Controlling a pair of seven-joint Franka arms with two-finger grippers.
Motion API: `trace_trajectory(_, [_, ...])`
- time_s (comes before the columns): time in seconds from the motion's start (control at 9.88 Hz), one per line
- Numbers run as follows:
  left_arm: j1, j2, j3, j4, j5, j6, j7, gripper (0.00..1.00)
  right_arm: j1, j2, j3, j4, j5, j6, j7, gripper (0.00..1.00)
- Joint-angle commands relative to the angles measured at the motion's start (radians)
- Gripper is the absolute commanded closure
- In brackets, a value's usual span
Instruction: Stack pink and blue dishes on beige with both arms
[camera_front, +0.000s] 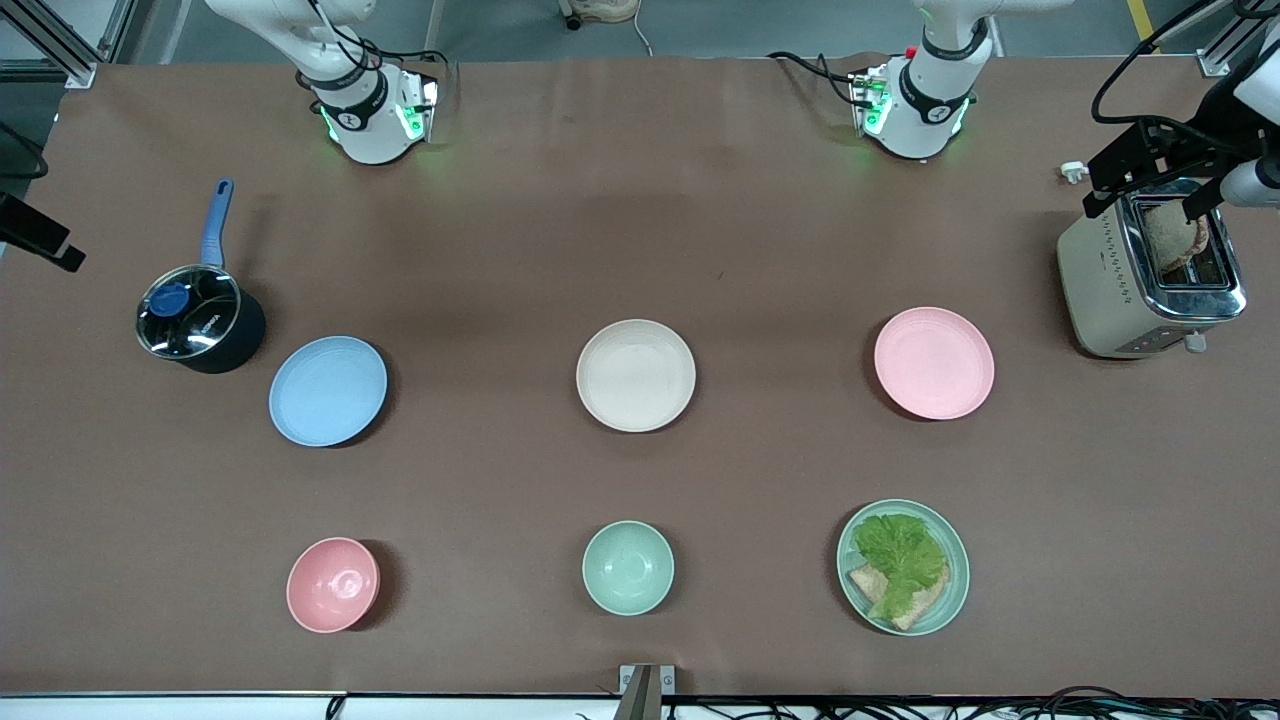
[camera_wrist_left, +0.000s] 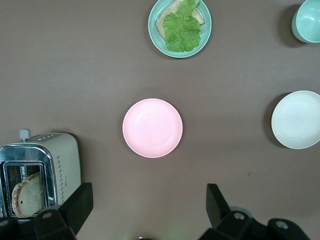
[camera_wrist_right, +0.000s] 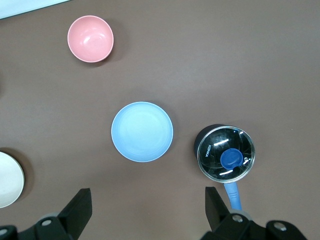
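Note:
The cream-beige plate lies bare at the table's middle. The light blue plate rests toward the right arm's end and the pale pink plate toward the left arm's end, both level with the beige one. My left gripper hangs open high over the table beside the pink plate, holding nothing. In the same way my right gripper hangs open high beside the blue plate, also holding nothing. Both wrist views catch the beige plate at their edge.
A lidded dark saucepan with a blue handle stands next to the blue plate. A toaster holding bread stands at the left arm's end. Nearer the front camera are a small pink bowl, a mint-green bowl and a mint-green plate with lettuce and bread.

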Motion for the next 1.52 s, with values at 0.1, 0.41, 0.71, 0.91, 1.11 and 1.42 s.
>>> trace_trajectory(0.1, [0.005,-0.003,-0.007,-0.033,0.015,0.006,-0.004,0.00,-0.004,0.003,0.005,0.010,-0.005,-0.009,0.008,0.00])
trace_trajectory(0.41, [0.006,0.025,0.048,-0.037,-0.005,0.019,0.022,0.00,-0.003,0.003,0.005,0.010,-0.005,-0.009,0.008,0.00])
trace_trajectory(0.71, [0.009,0.092,0.161,-0.168,-0.127,0.184,0.222,0.00,-0.004,0.003,0.005,0.010,-0.005,-0.009,0.008,0.00])
trace_trajectory(0.91, [0.011,0.161,0.197,-0.285,-0.196,0.267,0.384,0.00,-0.015,0.014,0.003,-0.027,0.005,0.008,-0.048,0.00])
trace_trajectory(1.11, [0.014,0.250,0.198,-0.382,-0.212,0.405,0.480,0.00,-0.049,0.042,-0.006,-0.213,0.068,0.211,-0.175,0.00])
trace_trajectory(1.42, [0.025,0.402,0.198,-0.427,-0.210,0.484,0.535,0.04,-0.050,0.139,-0.058,-0.516,0.148,0.644,-0.417,0.00])
